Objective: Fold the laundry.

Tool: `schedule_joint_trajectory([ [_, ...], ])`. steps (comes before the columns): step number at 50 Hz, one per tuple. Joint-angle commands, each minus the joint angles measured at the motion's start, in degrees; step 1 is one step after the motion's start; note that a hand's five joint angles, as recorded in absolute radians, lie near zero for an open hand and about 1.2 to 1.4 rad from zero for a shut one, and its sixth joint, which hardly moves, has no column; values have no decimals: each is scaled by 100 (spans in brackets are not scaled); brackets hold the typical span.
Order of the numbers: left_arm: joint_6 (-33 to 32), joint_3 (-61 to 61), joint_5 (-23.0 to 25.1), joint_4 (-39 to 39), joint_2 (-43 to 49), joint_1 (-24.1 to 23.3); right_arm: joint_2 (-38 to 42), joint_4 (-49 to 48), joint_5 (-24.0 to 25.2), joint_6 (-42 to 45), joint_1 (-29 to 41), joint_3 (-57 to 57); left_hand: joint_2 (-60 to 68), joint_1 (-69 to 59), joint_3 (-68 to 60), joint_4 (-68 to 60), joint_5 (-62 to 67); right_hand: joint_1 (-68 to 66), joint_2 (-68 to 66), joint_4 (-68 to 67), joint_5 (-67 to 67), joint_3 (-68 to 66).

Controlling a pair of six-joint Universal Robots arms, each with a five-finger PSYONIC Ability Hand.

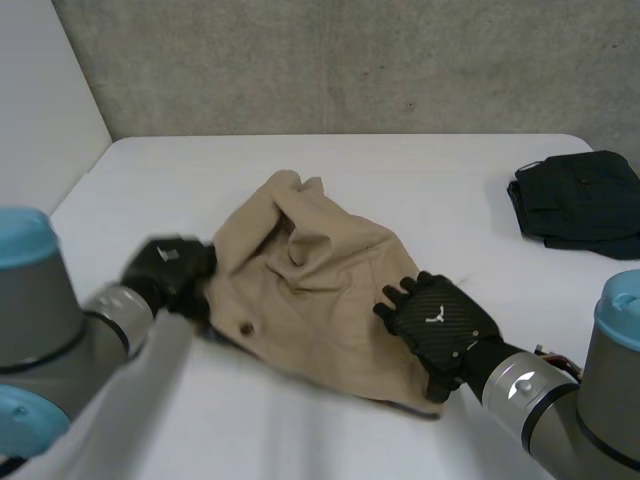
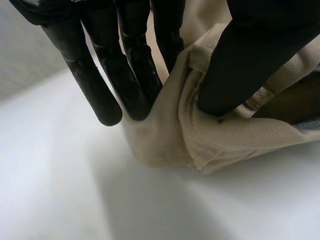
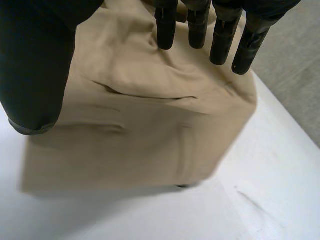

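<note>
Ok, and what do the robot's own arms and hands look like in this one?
The left arm and right arm are thick grey cylinders with light-blue caps. Each ends in a black hand. The right hand has a woven-looking back with a small white mark; the left hand carries a pale mark too. The fingers are slim, black, segmented and round-tipped.

Left robot hand low, thumb and straight fingers pinching cloth edge; right robot hand palm-down, fingers straight, thumb spread.

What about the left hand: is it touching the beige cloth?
Touching. The left wrist view shows the left hand pinching a fold at the edge of the beige cloth.
</note>
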State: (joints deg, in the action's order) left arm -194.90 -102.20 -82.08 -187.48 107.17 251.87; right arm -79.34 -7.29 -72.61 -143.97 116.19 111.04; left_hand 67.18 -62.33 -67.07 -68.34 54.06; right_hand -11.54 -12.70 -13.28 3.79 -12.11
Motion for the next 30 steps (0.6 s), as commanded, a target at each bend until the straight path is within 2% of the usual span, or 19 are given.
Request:
schedule_joint_trajectory([
  [1,110,621,-221,-314,-1364,56,-230,-10,-306,-210,-315,-161,1282,-1767,-1293,-1166,1594,154,270,328,-379,211],
  [4,163,894,-238,-543,-1681,-32,-292,-10,-359,-386,-438,-214,1282,-1767,-1293,-1166,1594,154,270,328,-379,211],
  [8,400,1474,-265,-737,-1815,-383,-363,-62,-368,-676,-632,-241,1282,-1767,-1293,-1166,1594,154,270,328,-379,211],
  [12,488,2151,-282,-728,-1209,-1112,-459,-115,-368,-826,-834,-232,1282,-1767,-1293,-1166,1594,154,270,328,-379,211],
  [13,488,2378,-273,-711,-834,-1461,-512,-124,-377,-844,-887,-223,1282,-1767,-1293,-1166,1594,154,270,328,-379,211],
  [17,471,2696,-212,-658,19,-2166,-635,-142,-368,-852,-1036,-206,1282,-1767,-1293,-1166,1594,154,270,328,-379,211],
  [23,480,3109,-212,-667,1234,-2633,-644,-185,-377,-852,-1238,-206,1282,-1767,-1293,-1166,1594,154,270,328,-379,211],
  [24,480,3180,-212,-667,1401,-2677,-653,-203,-377,-852,-1282,-197,352,-837,-363,-235,664,154,270,328,-379,211],
  [25,480,3320,-238,-667,1681,-2765,-644,-212,-377,-852,-1309,-188,-2588,2103,2577,2705,-2276,154,270,328,-379,211],
  [27,462,3409,-273,-658,1885,-2827,-644,-212,-377,-852,-1335,-179,-5181,4696,5170,5297,-4869,154,270,328,-379,211],
  [28,462,3426,-273,-658,1938,-2827,-644,-212,-377,-852,-1370,-171,-5608,5123,5597,5724,-5296,154,270,328,-379,211],
  [30,462,3427,-273,-658,1939,-2801,-644,-212,-368,-852,-1397,-162,-5595,5110,5584,5712,-5283,154,270,328,-379,211],
])
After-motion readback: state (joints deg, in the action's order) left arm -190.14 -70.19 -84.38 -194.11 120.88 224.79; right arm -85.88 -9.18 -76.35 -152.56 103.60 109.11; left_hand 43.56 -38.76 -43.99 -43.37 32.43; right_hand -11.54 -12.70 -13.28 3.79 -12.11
